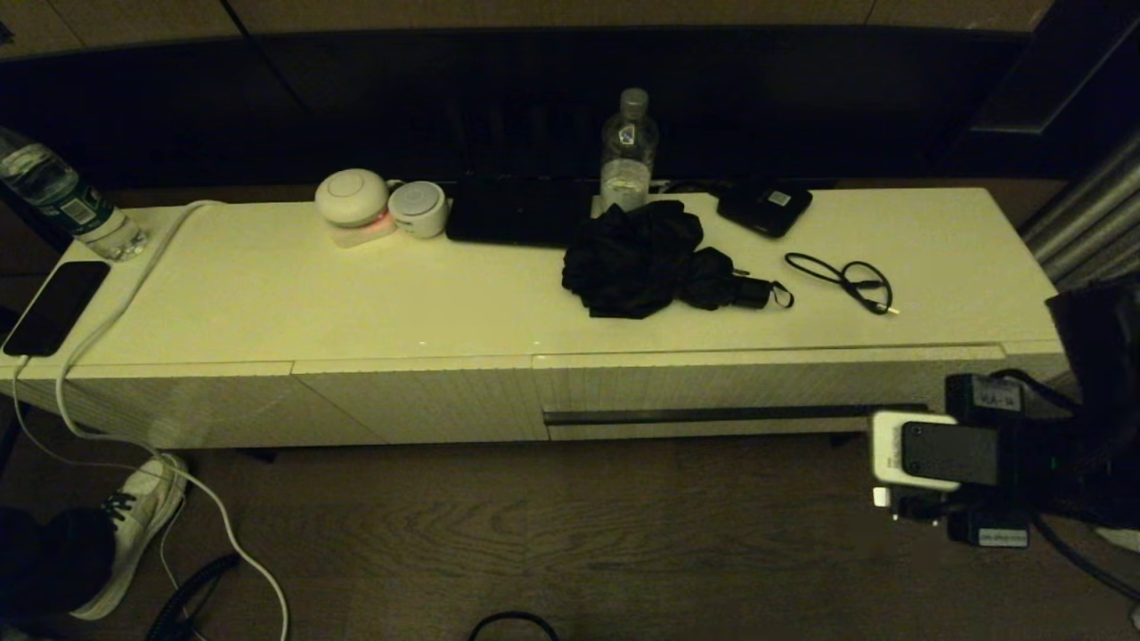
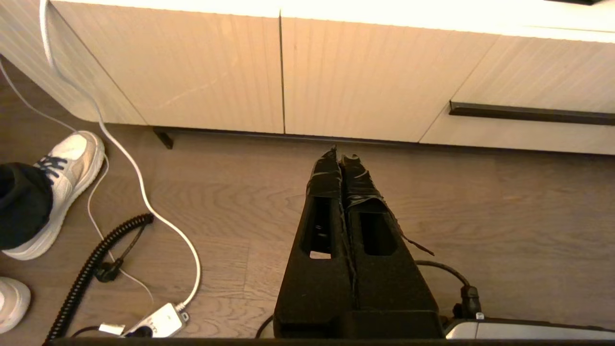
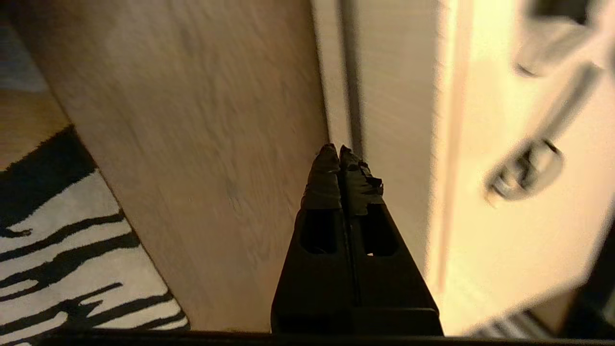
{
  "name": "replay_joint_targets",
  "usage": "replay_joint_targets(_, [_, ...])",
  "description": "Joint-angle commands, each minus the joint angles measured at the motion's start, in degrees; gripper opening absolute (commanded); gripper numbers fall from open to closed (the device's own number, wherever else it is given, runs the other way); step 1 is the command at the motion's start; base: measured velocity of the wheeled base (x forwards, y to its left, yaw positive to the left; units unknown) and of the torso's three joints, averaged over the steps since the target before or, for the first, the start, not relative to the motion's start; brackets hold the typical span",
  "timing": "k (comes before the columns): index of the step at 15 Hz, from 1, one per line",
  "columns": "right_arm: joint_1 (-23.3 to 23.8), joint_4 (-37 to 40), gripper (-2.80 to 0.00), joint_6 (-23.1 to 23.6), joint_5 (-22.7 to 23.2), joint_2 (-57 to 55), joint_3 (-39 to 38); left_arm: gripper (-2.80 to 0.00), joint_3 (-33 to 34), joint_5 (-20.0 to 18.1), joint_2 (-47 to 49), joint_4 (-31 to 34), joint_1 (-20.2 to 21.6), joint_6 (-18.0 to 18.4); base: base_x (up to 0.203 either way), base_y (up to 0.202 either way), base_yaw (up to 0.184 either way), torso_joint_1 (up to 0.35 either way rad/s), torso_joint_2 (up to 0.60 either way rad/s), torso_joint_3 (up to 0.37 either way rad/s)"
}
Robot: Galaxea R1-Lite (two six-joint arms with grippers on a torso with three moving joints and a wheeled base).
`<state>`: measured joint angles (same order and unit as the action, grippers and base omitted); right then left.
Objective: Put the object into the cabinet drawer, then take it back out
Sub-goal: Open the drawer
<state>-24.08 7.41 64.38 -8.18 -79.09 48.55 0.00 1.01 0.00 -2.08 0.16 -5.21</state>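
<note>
Right gripper [image 3: 340, 151] hangs low in front of the cabinet, fingers pressed together on nothing, close to the dark handle strip of the cabinet drawer [image 1: 766, 392], which sits pushed in flush with the ribbed panels beside it. Its arm shows at the right edge of the head view, just off the drawer's right end. Left gripper [image 2: 341, 156] is parked above the wooden floor [image 2: 504, 216] facing the plain panels, fingers likewise closed and empty. On the cabinet top [image 1: 294, 303] above the drawer lies a folded black umbrella [image 1: 655, 258], with a water bottle [image 1: 629, 151] behind it and a looped black cable [image 1: 846, 280] to its right. A white cord [image 1: 116, 312] trails over the far left end beside a phone [image 1: 55, 307].
</note>
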Motion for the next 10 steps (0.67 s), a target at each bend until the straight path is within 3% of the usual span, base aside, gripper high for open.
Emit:
replay_joint_targets(1, [-1.2,-6.0,-2.8,0.9,0.0,-4.4,-5.8,-2.8,0.0,0.0,-0.1,0.0,0.0,-0.1,0.0,0.0,0.0,0.0,0.0,0.0])
replay_joint_targets(5, [-0.7,-20.3,-2.8,5.4,0.1,-9.7,-14.5,-2.8,0.0,0.0,-0.1,0.0,0.0,-0.1,0.0,0.0,0.0,0.0,0.0,0.0])
replay_joint_targets(10, [4.0,-37.4,-2.8,8.0,1.3,-21.0,-17.8,-2.8,0.0,0.0,-0.1,0.0,0.0,-0.1,0.0,0.0,0.0,0.0,0.0,0.0])
